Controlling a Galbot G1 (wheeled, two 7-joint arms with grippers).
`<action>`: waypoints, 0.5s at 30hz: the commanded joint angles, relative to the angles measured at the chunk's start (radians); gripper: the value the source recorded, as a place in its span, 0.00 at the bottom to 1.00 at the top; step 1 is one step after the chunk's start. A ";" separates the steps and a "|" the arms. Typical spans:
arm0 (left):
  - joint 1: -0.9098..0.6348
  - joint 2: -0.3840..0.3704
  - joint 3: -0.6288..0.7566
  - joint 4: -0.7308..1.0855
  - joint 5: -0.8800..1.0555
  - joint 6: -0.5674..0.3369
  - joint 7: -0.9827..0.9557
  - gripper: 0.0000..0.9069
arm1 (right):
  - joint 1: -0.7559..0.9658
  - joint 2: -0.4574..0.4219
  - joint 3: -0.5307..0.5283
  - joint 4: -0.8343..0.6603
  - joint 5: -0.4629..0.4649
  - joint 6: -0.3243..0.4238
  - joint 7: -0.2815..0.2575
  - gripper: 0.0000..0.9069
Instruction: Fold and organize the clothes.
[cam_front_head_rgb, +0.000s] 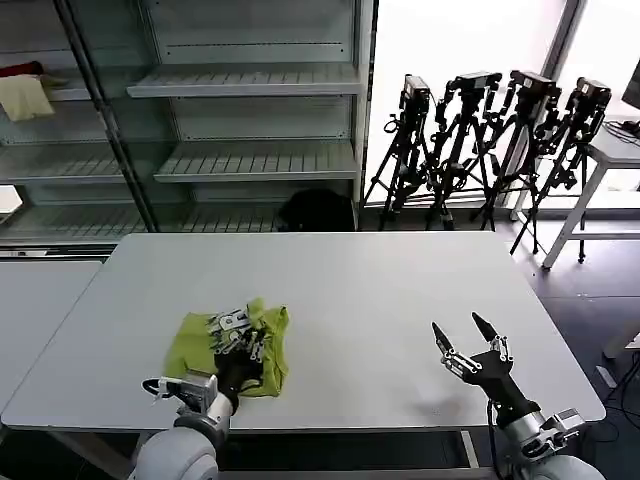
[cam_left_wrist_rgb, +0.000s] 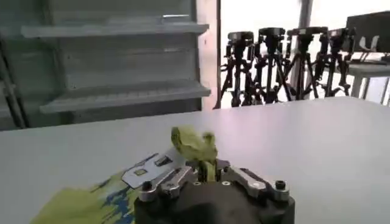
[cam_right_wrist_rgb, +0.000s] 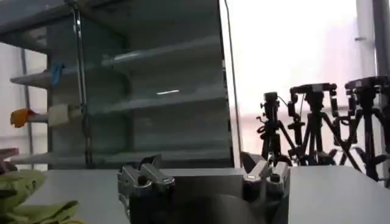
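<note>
The clothes are one lime-green T-shirt (cam_front_head_rgb: 190, 345), folded into a small packet near the front left of the white table (cam_front_head_rgb: 360, 290). My left gripper (cam_front_head_rgb: 235, 335) hovers over the packet. In the left wrist view this gripper (cam_left_wrist_rgb: 206, 165) is shut on a fold of the T-shirt (cam_left_wrist_rgb: 194, 143) that sticks up between its fingers, and a blue print shows on the cloth beside it. My right gripper (cam_front_head_rgb: 458, 326) hovers open and empty over the front right of the table, well apart from the shirt. In the right wrist view, the right gripper (cam_right_wrist_rgb: 204, 170) has its fingers spread wide, with the T-shirt (cam_right_wrist_rgb: 24, 201) off to one side.
A second table (cam_front_head_rgb: 30, 300) adjoins on the left. Glass-fronted shelves (cam_front_head_rgb: 250, 160) stand behind, with a pale cream cloth (cam_front_head_rgb: 25, 97) on one and a black bundle (cam_front_head_rgb: 315, 210) on the floor. Camera tripods (cam_front_head_rgb: 490, 150) and a white desk (cam_front_head_rgb: 615, 145) stand at the back right.
</note>
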 joint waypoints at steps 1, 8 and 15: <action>-0.047 -0.012 0.042 0.020 0.056 0.037 0.018 1.00 | 0.003 0.003 -0.005 -0.003 -0.002 0.002 0.000 1.00; -0.053 -0.010 0.015 -0.065 0.045 0.033 0.012 1.00 | 0.005 0.010 -0.015 -0.001 -0.014 0.001 0.001 1.00; 0.051 0.105 -0.211 -0.102 0.002 0.039 0.016 1.00 | -0.002 -0.002 -0.002 0.004 -0.005 0.004 -0.002 1.00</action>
